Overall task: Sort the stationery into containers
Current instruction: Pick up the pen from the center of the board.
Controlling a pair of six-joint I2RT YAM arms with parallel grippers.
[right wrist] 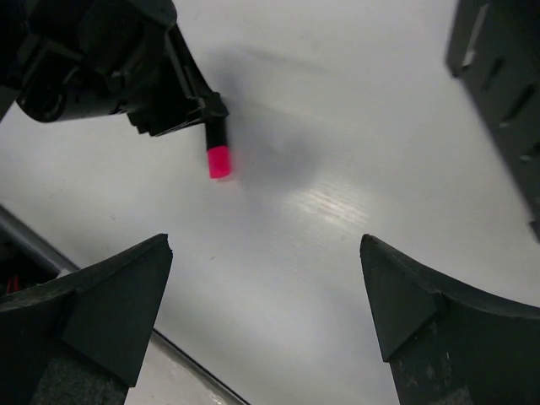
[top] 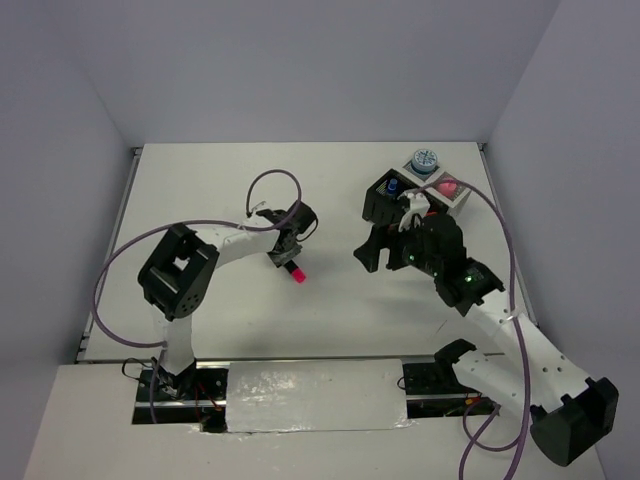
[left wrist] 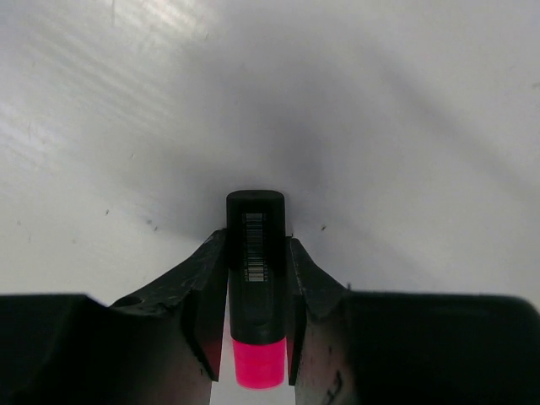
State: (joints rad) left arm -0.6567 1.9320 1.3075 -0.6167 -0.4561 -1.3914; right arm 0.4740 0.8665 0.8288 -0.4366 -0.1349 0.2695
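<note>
Mid-worktop, slightly left: left gripper [left wrist: 256, 253] clamped across black barrel of pink-capped highlighter [left wrist: 255, 291], cap away from wrist. Judged light, rigid, smooth plastic; could pivot or slip, so mid-barrel hold suits. Right gripper [right wrist: 266, 287] spread wide, empty, near black organiser [top: 384, 196] toward far right corner.

- Top external: fixed, high above and behind the arm bases, facing down. Distant, takes in the whole table [top: 220, 190].
- Left wrist: rides the left gripper [left wrist: 256, 249], very close on the pink-capped highlighter [left wrist: 256, 278], cap toward 6 o'clock.
- Right wrist: moderately near, low over the table, facing the left gripper [right wrist: 211, 126] at 11 o'clock.
- Shared by all three: the highlighter.
</note>
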